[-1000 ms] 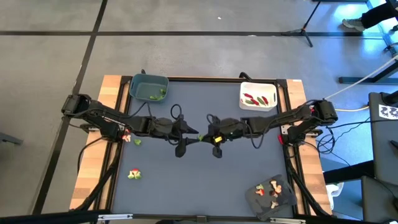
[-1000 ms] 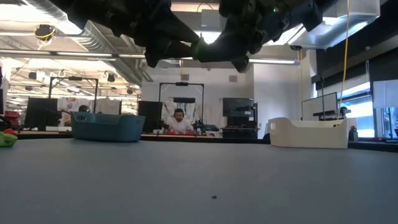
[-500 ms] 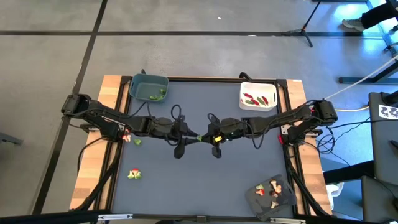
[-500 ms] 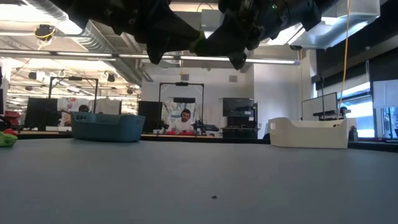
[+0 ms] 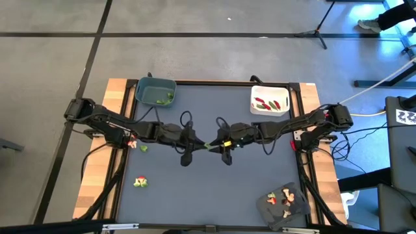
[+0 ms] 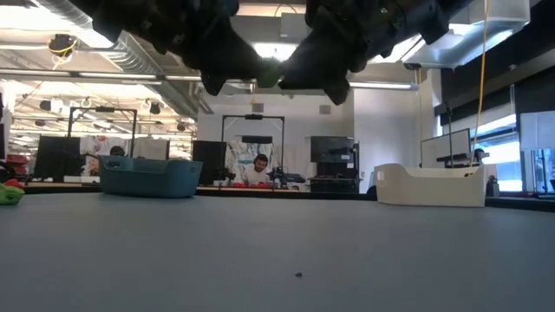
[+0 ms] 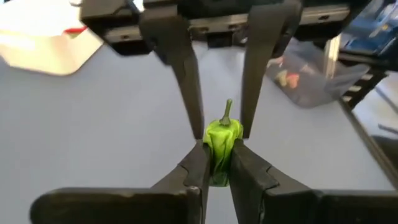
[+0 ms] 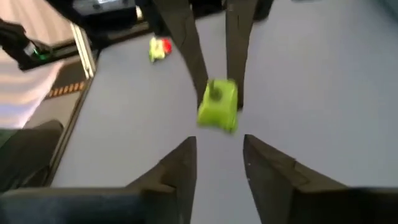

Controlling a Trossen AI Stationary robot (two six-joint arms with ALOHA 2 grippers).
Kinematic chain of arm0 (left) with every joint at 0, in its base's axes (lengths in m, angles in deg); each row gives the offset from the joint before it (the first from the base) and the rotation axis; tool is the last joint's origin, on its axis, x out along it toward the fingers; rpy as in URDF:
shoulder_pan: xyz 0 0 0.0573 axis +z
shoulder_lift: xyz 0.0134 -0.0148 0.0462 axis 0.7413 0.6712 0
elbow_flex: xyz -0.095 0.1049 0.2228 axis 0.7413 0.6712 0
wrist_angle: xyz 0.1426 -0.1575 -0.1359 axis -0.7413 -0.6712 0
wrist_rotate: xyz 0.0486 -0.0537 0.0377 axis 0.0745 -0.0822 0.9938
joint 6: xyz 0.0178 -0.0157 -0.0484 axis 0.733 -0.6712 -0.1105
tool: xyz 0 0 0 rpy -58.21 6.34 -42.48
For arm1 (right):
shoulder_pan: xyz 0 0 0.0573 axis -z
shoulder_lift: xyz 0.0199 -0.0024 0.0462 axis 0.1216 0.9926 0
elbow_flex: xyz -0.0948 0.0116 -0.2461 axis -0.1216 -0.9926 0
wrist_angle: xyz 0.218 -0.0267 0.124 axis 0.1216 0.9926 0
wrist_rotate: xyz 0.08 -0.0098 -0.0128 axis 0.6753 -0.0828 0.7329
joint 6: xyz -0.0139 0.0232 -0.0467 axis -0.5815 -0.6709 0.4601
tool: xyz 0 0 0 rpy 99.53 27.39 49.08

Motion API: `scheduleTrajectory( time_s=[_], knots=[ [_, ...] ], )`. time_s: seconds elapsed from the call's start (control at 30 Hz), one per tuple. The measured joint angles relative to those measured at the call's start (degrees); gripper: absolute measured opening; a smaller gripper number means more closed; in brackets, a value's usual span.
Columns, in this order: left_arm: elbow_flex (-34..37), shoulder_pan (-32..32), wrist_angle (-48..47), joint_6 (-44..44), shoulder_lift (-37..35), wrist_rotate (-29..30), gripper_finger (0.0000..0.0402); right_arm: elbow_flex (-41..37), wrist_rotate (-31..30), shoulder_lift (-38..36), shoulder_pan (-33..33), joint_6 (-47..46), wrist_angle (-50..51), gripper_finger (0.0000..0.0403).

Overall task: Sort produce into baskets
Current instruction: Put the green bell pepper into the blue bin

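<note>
The 2 arms meet above the table's centre for what appears to be a handover. The left gripper (image 7: 217, 163) is clamped on the green pepper (image 7: 222, 138), while the right gripper (image 8: 219, 149) stands parted with nothing between its fingers. The pepper is small, bright green and lobed, with a short stem. The blue-grey tub (image 5: 156, 91), already holding green pieces, is judged its likely destination.

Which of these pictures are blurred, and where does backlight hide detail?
Right wrist view: motion-blurred, the green pepper and the left gripper around it smeared. Left wrist view: pepper sharp, white tub behind soft. Low view: both grippers are black silhouettes against bright ceiling lights. High view: even light, sharp.
</note>
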Motion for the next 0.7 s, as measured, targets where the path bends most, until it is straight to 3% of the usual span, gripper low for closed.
scheduleTrajectory(
  time_s=[0.2,0.3,0.53,0.7],
  knots=[
    [0.0,1.0,-8.9,-0.1,-2.6,4.5,0.0043,0.0,-0.2,0.0,0.0,0.0,8.1,0.0151],
    [0.0,1.9,-13.6,-0.9,-4.6,6.3,0.0043,0.0,-3.1,0.0,0.0,0.0,11.9,0.0151],
    [0.0,5.3,-26.1,-2.8,-10.4,11.7,0.0047,0.0,-9.2,0.8,0.0,0.0,16.1,0.0151],
    [-0.3,9.1,-37.3,-6.2,-14.8,15.5,0.0046,0.0,-9.5,3.2,0.0,-1.8,17.3,0.0152]
  ],
)
